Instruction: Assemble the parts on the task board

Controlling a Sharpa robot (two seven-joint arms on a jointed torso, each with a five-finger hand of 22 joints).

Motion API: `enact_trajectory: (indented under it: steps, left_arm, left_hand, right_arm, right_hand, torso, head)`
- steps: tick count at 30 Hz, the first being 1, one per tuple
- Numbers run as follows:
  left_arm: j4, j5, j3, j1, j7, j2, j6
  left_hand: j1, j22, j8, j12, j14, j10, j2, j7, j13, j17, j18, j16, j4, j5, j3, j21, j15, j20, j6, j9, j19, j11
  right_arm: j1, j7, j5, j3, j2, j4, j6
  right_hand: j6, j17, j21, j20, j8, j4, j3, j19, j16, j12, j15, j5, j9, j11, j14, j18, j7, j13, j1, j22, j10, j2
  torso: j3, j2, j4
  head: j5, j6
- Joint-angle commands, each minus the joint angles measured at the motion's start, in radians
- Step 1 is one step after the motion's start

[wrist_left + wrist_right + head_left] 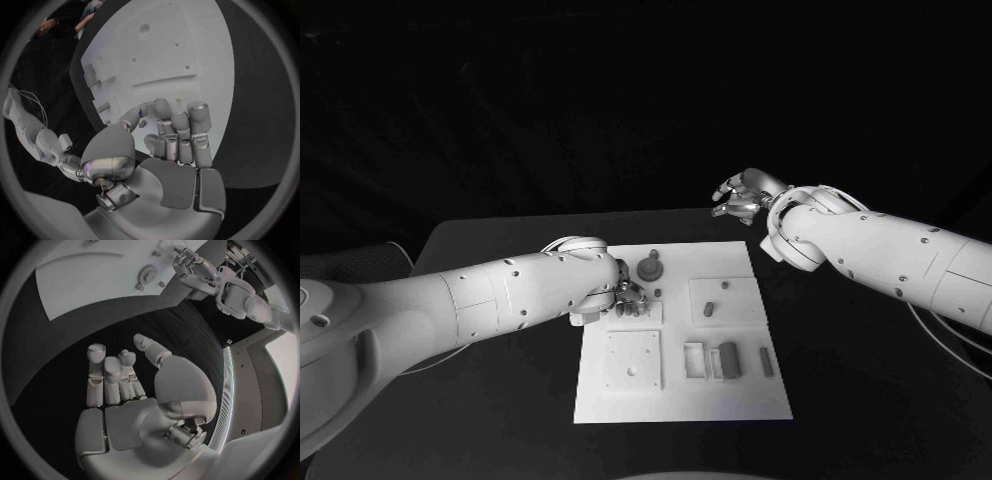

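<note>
While the left robot hand (626, 297) hovers low over the task board (678, 400) with fingers curled and nothing visibly held, the right robot hand (740, 195) sits raised off the board's far corner, fingers loosely apart, empty. Grey parts (728, 356) lie near the left robot hand, on the black tabletop (848, 380).

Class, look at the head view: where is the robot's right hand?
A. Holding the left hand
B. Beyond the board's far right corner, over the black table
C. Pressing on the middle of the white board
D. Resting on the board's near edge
B: the right hand is off the board, past its far right corner, over the black table.
</note>
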Motion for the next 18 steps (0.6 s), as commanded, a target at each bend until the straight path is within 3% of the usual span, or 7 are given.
enact_trajectory:
  steps: [1,18]
  left_arm:
    - [0.001,0.0,0.0,-0.001,0.0,0.001,0.013]
    - [0.002,-0.019,0.0,-0.001,0.002,0.001,0.013]
  left_hand:
    - [0.081,0.016,0.004,0.006,0.0,-0.006,0.072,0.0,-0.001,-0.001,0.056,0.006,-0.036,0.007,0.032,0.005,-0.006,-0.007,0.006,0.0,0.002,-0.003]
    - [0.089,0.016,0.004,0.007,0.0,-0.006,0.068,0.0,-0.001,-0.002,0.056,0.006,-0.038,0.005,0.032,0.006,-0.007,-0.007,0.006,0.0,0.002,-0.004]
  right_arm:
    - [0.0,0.003,-0.01,0.0,0.001,0.001,0.012]
    - [0.0,0.004,-0.01,0.0,0.001,0.002,0.011]
  right_hand:
    - [0.006,-0.001,-0.005,-0.001,0.001,0.0,-0.003,-0.006,-0.002,0.005,0.002,-0.003,-0.001,-0.001,-0.007,0.062,0.014,-0.001,-0.003,0.012,-0.008,0.007]
    - [0.006,-0.001,-0.005,0.0,0.001,0.001,-0.004,-0.006,-0.002,0.006,0.002,-0.002,-0.002,-0.001,-0.007,0.062,0.014,-0.002,-0.005,0.012,-0.008,0.007]
  torso:
    - [-0.0001,0.0,0.0002]
    - [0.0,0.0,0.0]
  head:
    - [-0.001,0.0]
    - [-0.001,0.001]
